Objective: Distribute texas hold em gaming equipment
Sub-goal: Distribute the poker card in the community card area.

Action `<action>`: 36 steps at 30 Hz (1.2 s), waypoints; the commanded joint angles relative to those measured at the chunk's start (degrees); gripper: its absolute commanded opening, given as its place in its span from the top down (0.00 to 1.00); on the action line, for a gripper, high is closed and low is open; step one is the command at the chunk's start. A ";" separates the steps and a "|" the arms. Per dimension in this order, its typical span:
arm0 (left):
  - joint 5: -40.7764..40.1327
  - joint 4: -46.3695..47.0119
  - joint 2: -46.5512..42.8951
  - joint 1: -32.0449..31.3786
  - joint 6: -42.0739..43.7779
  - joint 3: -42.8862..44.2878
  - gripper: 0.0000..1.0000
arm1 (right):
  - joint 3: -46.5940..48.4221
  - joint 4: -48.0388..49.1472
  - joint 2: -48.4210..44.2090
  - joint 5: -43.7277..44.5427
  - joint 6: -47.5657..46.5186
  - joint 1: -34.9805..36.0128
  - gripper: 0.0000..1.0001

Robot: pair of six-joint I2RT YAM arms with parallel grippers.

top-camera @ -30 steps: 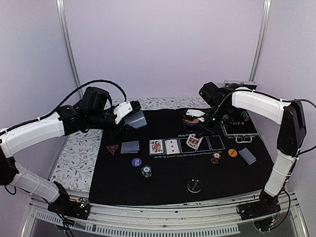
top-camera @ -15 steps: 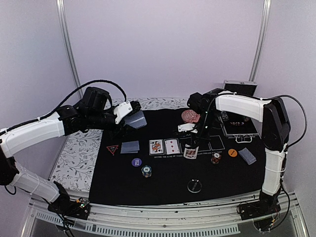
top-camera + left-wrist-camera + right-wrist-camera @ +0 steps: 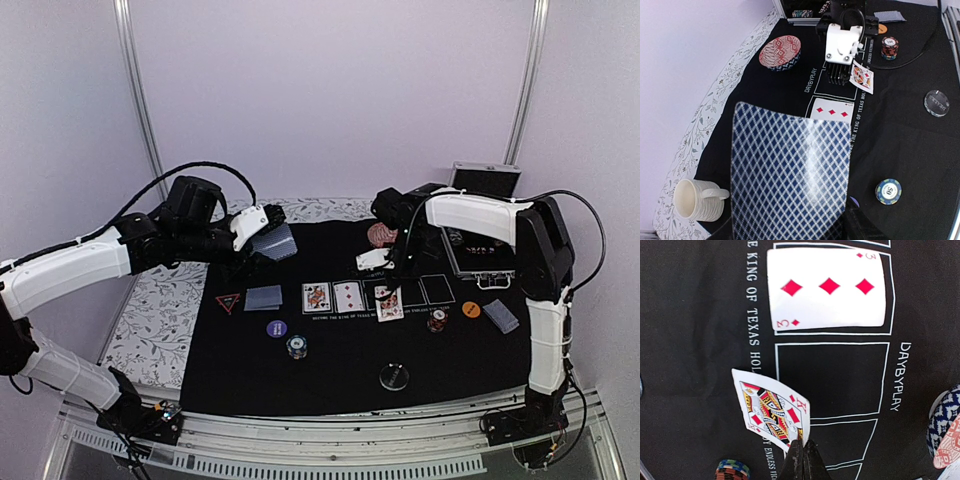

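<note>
1. Right tool is pinched shut on one corner of the king of diamonds. The card hangs face up and tilted, low over the black mat. Whether its far edge already rests on the mat I cannot tell.
2. A second ago this card was higher and further back, near the red bowl. The right arm has since swung left and come down. The king now sits at the near edge of the third outlined box, the empty one next to the three of diamonds.
3. Only a corner of the king overlaps that box, and most of it lies over the printed lettering strip. My reading is that the third community card is almost delivered. It likely needs a nudge into the outline and squaring up before it is let go.
4. Left tool is clamped on the deck, with the blue-check back facing its own camera. It is held above the back-left part of the mat and has not shifted over the last second.
5. Everything else on the worktop lies as it did. That covers the face card in the first box, the face-down pair, the chip stacks, the purple disc, the orange disc, the clear disc and the triangle.
</note>
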 commanded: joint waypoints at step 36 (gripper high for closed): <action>0.11 1.59 0.20 1.36 -0.20 0.14 0.49 | 6.65 5.95 9.82 0.38 2.48 -2.66 0.98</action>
